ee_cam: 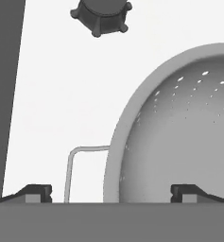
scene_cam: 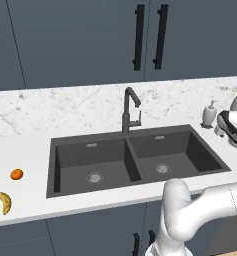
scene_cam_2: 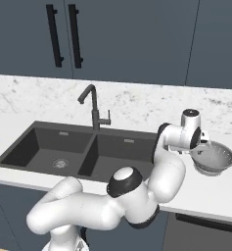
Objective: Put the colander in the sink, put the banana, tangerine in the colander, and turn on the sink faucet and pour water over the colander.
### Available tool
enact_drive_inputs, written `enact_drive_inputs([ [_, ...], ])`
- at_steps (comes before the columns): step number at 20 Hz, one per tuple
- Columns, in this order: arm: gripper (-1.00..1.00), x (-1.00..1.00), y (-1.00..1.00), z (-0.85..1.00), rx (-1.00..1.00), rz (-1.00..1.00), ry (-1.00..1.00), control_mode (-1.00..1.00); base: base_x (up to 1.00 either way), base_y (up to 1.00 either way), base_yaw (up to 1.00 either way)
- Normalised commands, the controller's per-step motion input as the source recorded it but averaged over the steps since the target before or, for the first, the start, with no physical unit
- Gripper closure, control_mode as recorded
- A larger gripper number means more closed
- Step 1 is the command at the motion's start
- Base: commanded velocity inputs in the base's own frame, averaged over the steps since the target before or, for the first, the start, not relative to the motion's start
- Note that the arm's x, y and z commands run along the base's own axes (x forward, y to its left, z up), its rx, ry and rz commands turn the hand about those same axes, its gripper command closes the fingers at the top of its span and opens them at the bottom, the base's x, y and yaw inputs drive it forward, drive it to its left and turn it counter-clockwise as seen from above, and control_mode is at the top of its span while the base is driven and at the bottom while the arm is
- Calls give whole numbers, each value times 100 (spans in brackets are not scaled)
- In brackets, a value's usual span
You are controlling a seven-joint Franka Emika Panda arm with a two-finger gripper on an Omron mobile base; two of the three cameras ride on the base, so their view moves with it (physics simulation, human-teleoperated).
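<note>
One colander rim between tool fingertips.

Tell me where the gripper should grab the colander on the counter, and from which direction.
Grip the colander by its rim near the wire side handle, coming straight down from above. It sits upright with the bowl open upward, so the thin rim is what two fingers can pinch. The open gripper already straddles that rim, one fingertip outside and one inside the bowl.

A pale grey perforated metal colander sits upright at right; the dark charcoal double-basin sink and dark gooseneck faucet are centred; the orange tangerine and yellow banana lie lower left.
</note>
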Motion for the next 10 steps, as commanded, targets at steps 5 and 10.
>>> enact_drive_inputs([
  [5,-100,28,-1,-20,0,0,0,-100,0,0,0],
  [10,-100,18,-3,-17,0,0,1,-100,0,0,0],
])
